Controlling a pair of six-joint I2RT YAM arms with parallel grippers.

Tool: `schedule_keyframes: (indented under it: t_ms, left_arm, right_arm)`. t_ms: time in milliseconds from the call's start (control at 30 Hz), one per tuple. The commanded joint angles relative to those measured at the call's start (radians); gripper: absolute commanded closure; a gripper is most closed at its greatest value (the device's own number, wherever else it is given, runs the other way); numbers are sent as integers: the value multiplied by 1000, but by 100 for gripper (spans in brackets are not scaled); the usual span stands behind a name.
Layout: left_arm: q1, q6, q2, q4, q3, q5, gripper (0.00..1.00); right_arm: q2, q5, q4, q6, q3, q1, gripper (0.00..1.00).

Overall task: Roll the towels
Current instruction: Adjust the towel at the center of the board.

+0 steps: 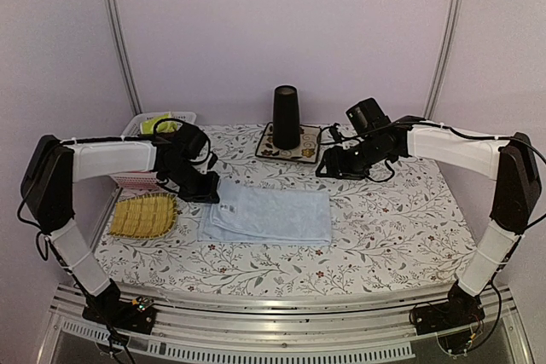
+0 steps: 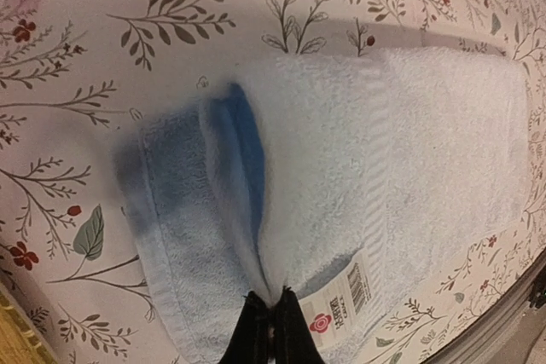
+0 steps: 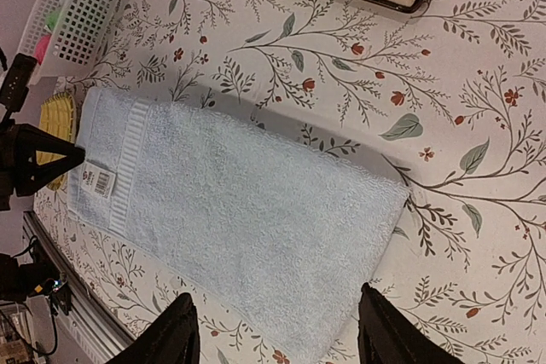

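on the tablecloth (image 1: 384, 228), the blue towel (image 1: 269, 215) lies flat, its left edge pinched by the left gripper (image 2: 271, 300); the right gripper (image 3: 277, 326) hangs spread near the other end. no roll yet; a yellow-green towel (image 1: 160, 124) perhaps waits in the basket (image 1: 136, 128).

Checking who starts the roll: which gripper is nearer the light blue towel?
Left. The left gripper is shut on a pinched fold at the light blue towel's left edge; the right gripper hangs open near its right end, not touching.
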State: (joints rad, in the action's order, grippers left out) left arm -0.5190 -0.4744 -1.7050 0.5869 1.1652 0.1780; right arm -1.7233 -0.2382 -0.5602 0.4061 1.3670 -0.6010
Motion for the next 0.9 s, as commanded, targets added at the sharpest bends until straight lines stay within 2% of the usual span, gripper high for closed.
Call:
schedule_keyframes:
  t_ms: [0,400,867]
  left_arm:
    - [-7,-23,25,34,-59,-23,100]
    - [-15,-45,67,56,-23,-95,100]
    - [-16,-34,63,67,-62,-151,100]
  right_arm:
    - [2,9,12,-12,7,4,36]
    - [-13,9,5,-6,6,4,36]
    - [-27,4,5,-3,14,4,35]
